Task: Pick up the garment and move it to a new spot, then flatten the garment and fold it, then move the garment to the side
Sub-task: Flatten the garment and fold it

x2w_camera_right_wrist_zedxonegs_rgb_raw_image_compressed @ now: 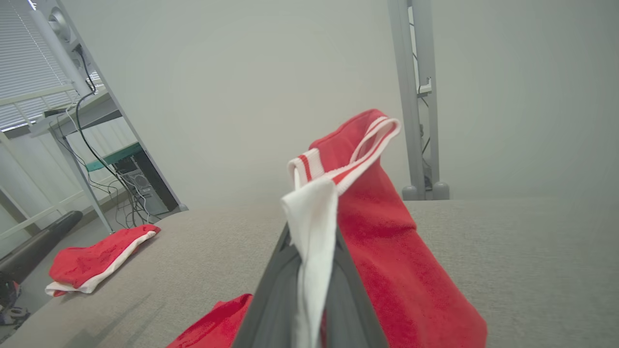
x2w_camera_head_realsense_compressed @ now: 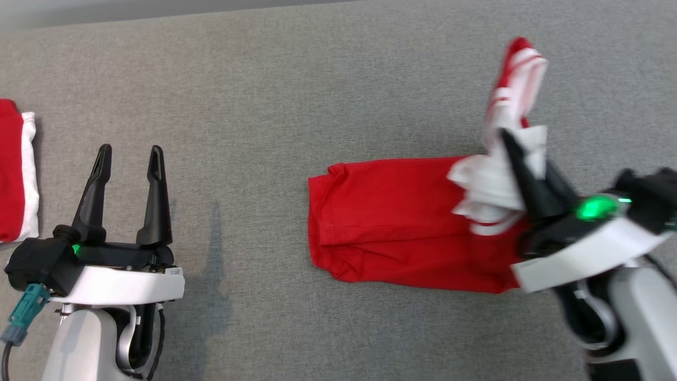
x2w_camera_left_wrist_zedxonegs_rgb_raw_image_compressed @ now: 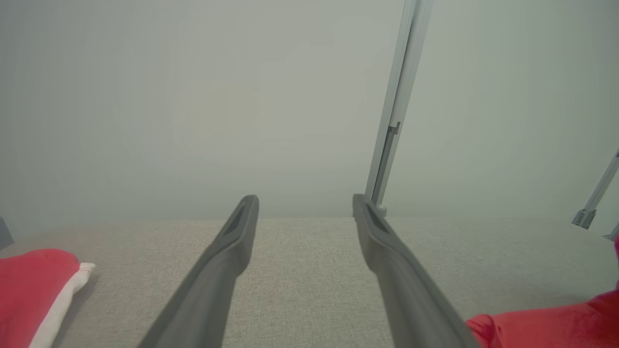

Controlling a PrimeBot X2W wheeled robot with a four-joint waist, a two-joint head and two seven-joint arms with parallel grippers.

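The red garment (x2w_camera_head_realsense_compressed: 402, 222) lies partly folded on the grey fabric table (x2w_camera_head_realsense_compressed: 254, 95), right of centre. My right gripper (x2w_camera_head_realsense_compressed: 506, 138) is shut on its white, red-striped trim and holds that end up off the table, with the cloth draped over the fingers. In the right wrist view the garment (x2w_camera_right_wrist_zedxonegs_rgb_raw_image_compressed: 387, 241) rises from between the closed fingers of the right gripper (x2w_camera_right_wrist_zedxonegs_rgb_raw_image_compressed: 312, 237). At the lower left my left gripper (x2w_camera_head_realsense_compressed: 130, 153) stands open and holds nothing, well clear of the garment. Between the spread fingers of the left gripper (x2w_camera_left_wrist_zedxonegs_rgb_raw_image_compressed: 304, 203) lies bare table, and a corner of the garment (x2w_camera_left_wrist_zedxonegs_rgb_raw_image_compressed: 546, 328) shows low on the right.
A second red and white garment (x2w_camera_head_realsense_compressed: 16, 169) lies folded at the table's far left edge (x2w_camera_right_wrist_zedxonegs_rgb_raw_image_compressed: 92, 258). Beyond the far edge stands a metal post (x2w_camera_right_wrist_zedxonegs_rgb_raw_image_compressed: 416, 96) against a pale wall. A desk with cables and a computer (x2w_camera_right_wrist_zedxonegs_rgb_raw_image_compressed: 140, 183) is off to the left.
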